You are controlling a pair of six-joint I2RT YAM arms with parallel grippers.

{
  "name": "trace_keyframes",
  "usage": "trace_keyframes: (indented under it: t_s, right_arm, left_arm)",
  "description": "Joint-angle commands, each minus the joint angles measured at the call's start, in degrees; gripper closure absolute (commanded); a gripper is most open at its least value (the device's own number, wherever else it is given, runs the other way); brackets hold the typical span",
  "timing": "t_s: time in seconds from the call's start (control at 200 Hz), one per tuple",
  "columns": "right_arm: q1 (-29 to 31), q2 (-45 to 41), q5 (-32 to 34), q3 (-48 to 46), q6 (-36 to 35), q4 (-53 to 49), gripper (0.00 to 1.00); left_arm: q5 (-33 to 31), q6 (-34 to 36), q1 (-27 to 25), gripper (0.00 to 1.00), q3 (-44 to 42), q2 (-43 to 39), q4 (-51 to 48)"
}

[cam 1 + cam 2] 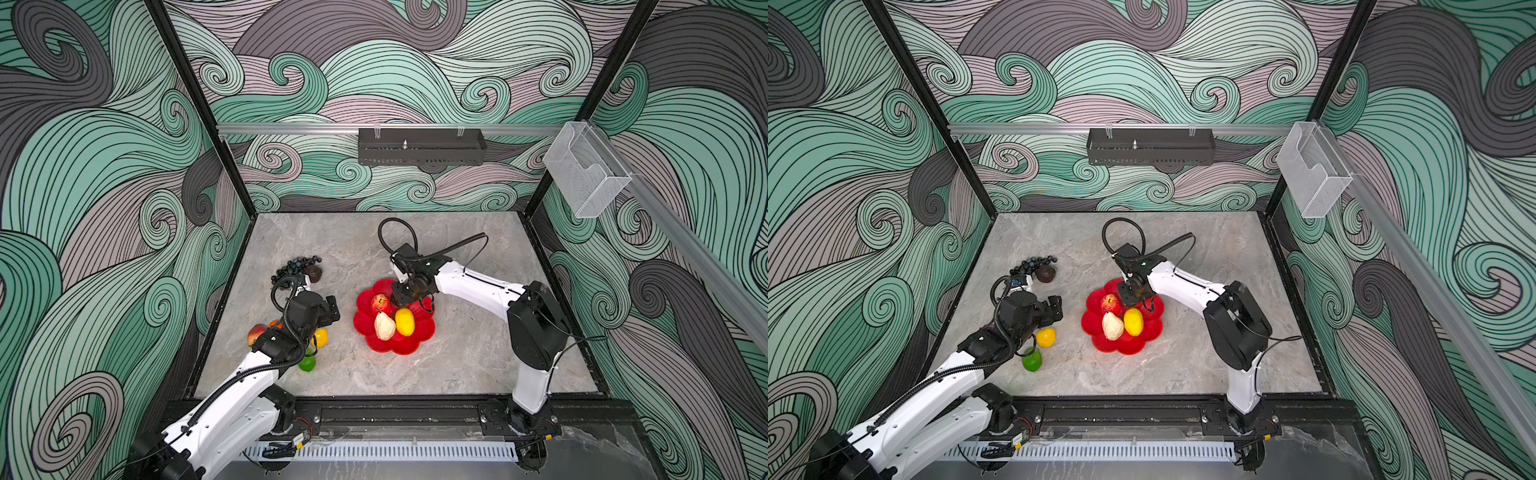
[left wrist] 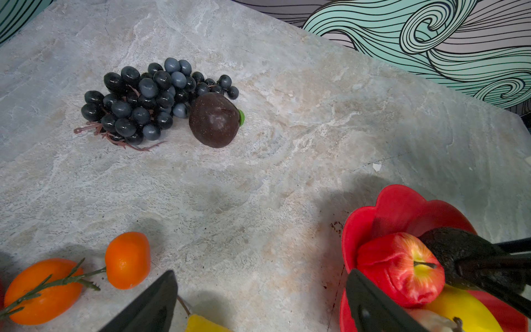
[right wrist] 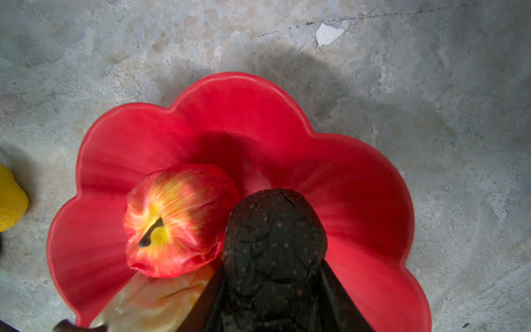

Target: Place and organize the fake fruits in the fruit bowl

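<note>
Lime (image 1: 306, 364) and a loose lemon (image 1: 321, 337) lie nearest the robot, at about 8 o'clock from the fruit bowl (image 1: 399, 351), with a red-and-yellow fruit (image 1: 257, 333) farther out at 9 o'clock. Above them hangs the left gripper (image 2: 260, 284), jaws spread wide and empty. In the bowl sit a pear (image 1: 384, 326) at 7 o'clock, a second lemon (image 1: 404, 321) at 3 and an apple (image 1: 379, 303) at 10. The right gripper (image 3: 273, 276) reaches in at 1 o'clock, closed on an avocado (image 3: 275, 230) that looks pressed against the apple. Farthest off, at 10 o'clock from the bowl, a grape bunch (image 2: 143, 100) touches a dark brown fruit (image 2: 214, 120).

Risk lies in the release. The avocado hangs over a sloping petal, so it could roll once freed. The finger next to the apple, opening outward, could shove it towards the rim of this shallow dish. Whether the avocado rests on the bowl's floor I cannot tell; a drop from height would likely bounce it.

The right wrist view shows how close avocado and apple are, yet it hides the bowl's lemon, which both top views show. Only the left wrist view shows the two stemmed oranges (image 2: 128, 260) clearly; from above, the left arm covers most of them.
</note>
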Motion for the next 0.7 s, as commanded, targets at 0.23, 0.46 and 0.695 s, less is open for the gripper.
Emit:
trace_keyframes:
  t_s: [0.23,0.46,0.695]
  right_arm:
    - [0.08,2.27,-1.33,2.00,-0.25,-1.16,0.51]
    - [0.15,1.84,-1.07,1.71,-0.30,-1.17,0.44]
    - [0.41,0.63,-0.77,1.32,-0.41,-1.17,0.39]
  left_arm:
    - [-0.73,0.04,0.43,0.06,1.78,1.31,-0.53]
    - [-0.46,0.23,0.49,0.06,1.98,2.24,-0.31]
    - [-0.55,0.23,0.54,0.06,1.98,2.35,-0.38]
